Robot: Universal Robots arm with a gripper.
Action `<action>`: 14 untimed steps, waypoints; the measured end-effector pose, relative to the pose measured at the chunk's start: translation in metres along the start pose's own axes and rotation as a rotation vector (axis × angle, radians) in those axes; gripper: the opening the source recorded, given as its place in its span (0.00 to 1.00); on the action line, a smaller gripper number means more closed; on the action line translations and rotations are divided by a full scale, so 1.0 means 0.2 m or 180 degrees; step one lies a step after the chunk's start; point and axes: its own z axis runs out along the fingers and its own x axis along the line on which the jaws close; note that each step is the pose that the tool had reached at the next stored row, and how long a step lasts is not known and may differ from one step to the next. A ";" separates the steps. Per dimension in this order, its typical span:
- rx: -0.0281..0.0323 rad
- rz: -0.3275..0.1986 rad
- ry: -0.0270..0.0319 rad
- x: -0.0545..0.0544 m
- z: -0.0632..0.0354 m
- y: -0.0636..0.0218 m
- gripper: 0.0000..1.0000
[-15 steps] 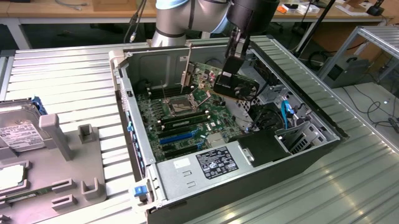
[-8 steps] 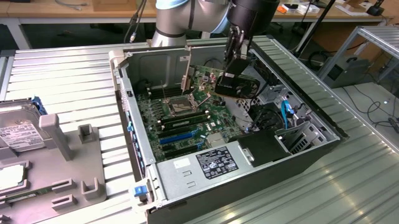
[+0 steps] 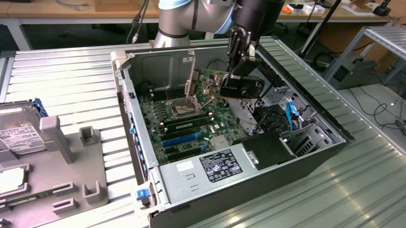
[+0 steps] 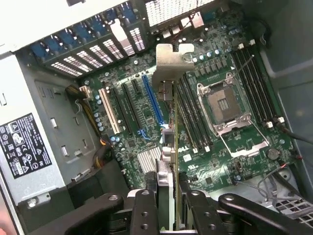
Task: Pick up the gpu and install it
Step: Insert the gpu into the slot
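While the card hangs unseated over the green motherboard (image 3: pixel 190 111) of the open black computer case (image 3: pixel 304 156), the entry reads as follows.

- **Item:** gpu (image 4: pixel 168 73), a thin flat rectangular expansion card with a silver metal end bracket, carried edge-on and upright.
- **Gripper (image 4: pixel 168 198):** clenched on the gpu across its two faces.
- **Position, exterior view:** the gpu (image 3: pixel 210 80) projects from the gripper (image 3: pixel 236 81) toward nine o'clock. The long blue slot (image 3: pixel 180 139), the likely seat, lies near seven o'clock, well apart.
- **Handling advice:** keep the card plumb, line its lower edge with the slot, turn the bracket toward the rear wall, and press down evenly.
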 end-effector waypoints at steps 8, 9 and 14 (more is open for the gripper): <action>0.0038 -0.0494 0.0020 0.00 0.000 0.000 0.27; 0.0040 -0.0530 0.0021 0.00 0.000 0.000 0.27; 0.0063 -0.0833 0.0033 0.00 0.000 0.000 0.27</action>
